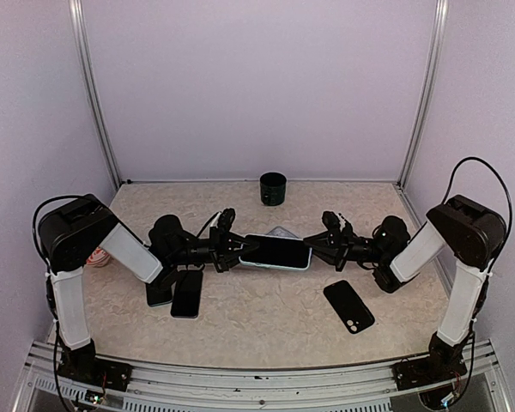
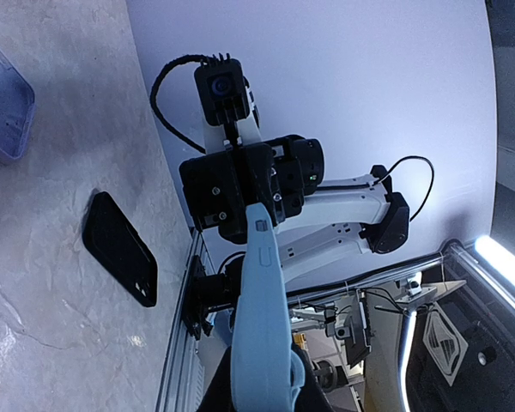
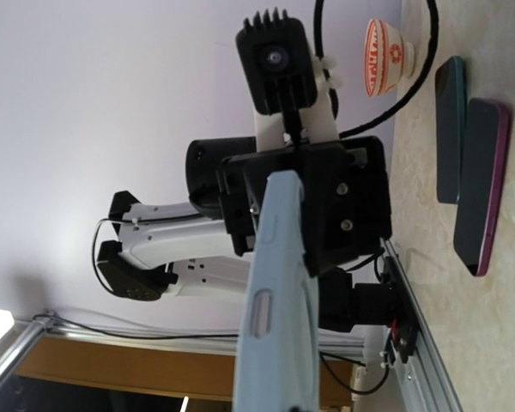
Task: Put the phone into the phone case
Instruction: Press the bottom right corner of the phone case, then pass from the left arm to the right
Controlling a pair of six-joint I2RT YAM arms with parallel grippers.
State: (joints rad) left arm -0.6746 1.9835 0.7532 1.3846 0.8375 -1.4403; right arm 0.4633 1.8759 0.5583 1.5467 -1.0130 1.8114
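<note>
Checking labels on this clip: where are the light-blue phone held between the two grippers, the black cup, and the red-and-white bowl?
light-blue phone (image 1: 275,252), top view, middle of its dark screen.
black cup (image 1: 273,190), top view, its outer wall.
red-and-white bowl (image 3: 384,58), right wrist view, its patterned side.

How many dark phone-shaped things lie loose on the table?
3: a teal phone and a purple-edged phone side by side by the left arm, a black case by the right arm. Others may be hidden.
</note>
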